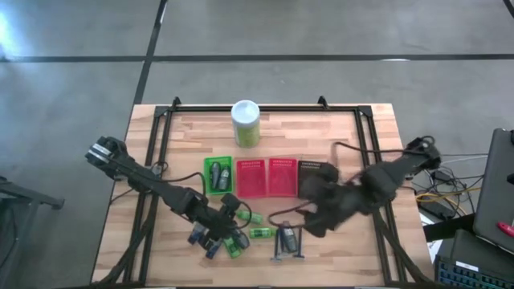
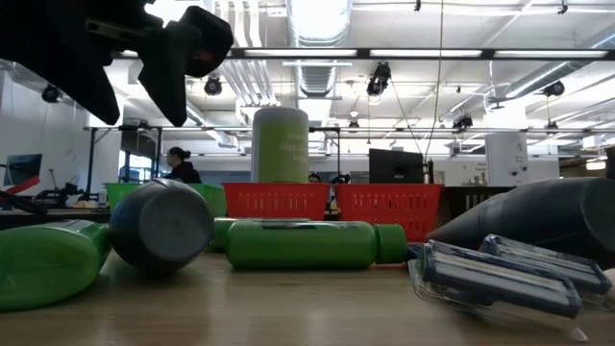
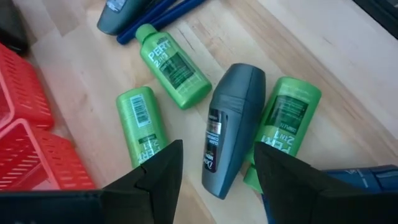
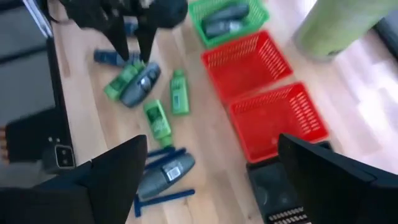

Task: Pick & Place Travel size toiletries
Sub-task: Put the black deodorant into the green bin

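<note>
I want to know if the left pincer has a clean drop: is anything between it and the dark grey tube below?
Nothing visible. The left pincer hangs open just above the dark grey tube, one finger on each side. But a green bottle lies against the tube's side, under one finger, and may crowd the grasp.

Green bottles on the desk: three
Grey tubes on the desk: two
Red baskets: two
Green basket: one
Black basket: one
Canister: one
</note>
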You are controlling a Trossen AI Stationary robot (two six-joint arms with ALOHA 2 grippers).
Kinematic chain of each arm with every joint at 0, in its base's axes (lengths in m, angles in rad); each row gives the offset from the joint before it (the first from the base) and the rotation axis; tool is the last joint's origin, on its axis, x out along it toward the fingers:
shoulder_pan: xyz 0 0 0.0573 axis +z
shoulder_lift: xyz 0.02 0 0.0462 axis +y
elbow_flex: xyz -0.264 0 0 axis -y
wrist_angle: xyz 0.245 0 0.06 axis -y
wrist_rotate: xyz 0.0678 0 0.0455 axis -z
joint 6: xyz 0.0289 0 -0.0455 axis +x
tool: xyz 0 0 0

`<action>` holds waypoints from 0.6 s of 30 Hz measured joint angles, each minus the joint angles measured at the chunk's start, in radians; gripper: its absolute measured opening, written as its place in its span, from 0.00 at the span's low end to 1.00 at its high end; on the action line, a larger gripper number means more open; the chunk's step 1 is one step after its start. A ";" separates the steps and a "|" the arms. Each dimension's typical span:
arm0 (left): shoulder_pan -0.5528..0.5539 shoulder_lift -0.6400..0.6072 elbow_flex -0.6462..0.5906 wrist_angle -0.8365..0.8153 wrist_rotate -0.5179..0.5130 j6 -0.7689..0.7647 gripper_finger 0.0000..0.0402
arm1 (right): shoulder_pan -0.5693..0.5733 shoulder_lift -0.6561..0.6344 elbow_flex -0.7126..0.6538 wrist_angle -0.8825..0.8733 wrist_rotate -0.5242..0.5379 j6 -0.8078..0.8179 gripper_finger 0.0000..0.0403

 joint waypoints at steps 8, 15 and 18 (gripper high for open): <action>0.025 -0.005 0.000 -0.001 -0.007 0.001 0.50 | -0.037 -0.161 -0.341 0.252 -0.089 0.013 0.77; 0.026 -0.006 0.000 -0.009 -0.006 0.012 0.50 | -0.028 -0.336 -0.661 0.451 -0.093 0.069 0.70; 0.030 -0.006 0.000 -0.008 -0.006 0.018 0.50 | -0.016 -0.409 -0.755 0.498 -0.116 0.068 0.67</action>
